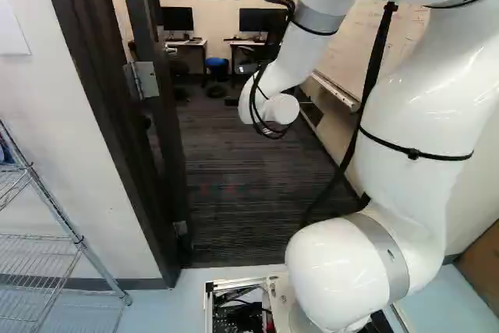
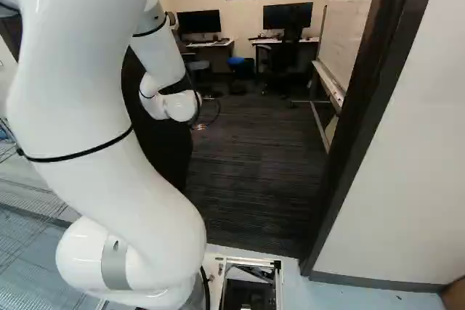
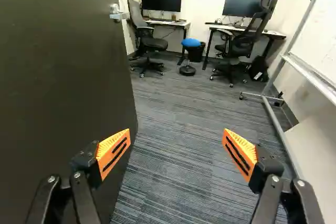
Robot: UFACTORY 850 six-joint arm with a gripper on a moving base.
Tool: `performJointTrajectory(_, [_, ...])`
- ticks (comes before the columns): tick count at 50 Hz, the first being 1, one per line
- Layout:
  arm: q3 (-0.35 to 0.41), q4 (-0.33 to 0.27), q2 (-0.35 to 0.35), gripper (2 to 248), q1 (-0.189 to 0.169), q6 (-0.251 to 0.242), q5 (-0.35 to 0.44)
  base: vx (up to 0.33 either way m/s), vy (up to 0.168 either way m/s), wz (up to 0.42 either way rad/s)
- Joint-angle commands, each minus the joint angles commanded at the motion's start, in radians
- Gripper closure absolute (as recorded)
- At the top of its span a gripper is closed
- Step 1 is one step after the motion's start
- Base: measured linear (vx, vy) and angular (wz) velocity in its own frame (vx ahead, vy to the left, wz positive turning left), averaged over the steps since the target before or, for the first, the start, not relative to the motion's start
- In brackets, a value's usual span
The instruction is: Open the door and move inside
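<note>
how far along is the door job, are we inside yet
Opening looks done: the door stands ajar, well clear of the carpeted way in. Underway: the arm reaches through, gripper open and empty. Left: driving in; the base sits on pale floor, short of the carpet.

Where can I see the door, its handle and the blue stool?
Door (image 3: 63,87): wrist view, on its dark face.
Door handle (image 3: 119,16): wrist view, on the lever.
Blue stool (image 3: 191,42): wrist view, on its seat.
</note>
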Motion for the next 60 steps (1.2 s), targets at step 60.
performJointTrajectory(60, [0.126, 0.018, 0.103, 3, -0.057, 0.000, 0.011, 0.000, 0.000, 0.000])
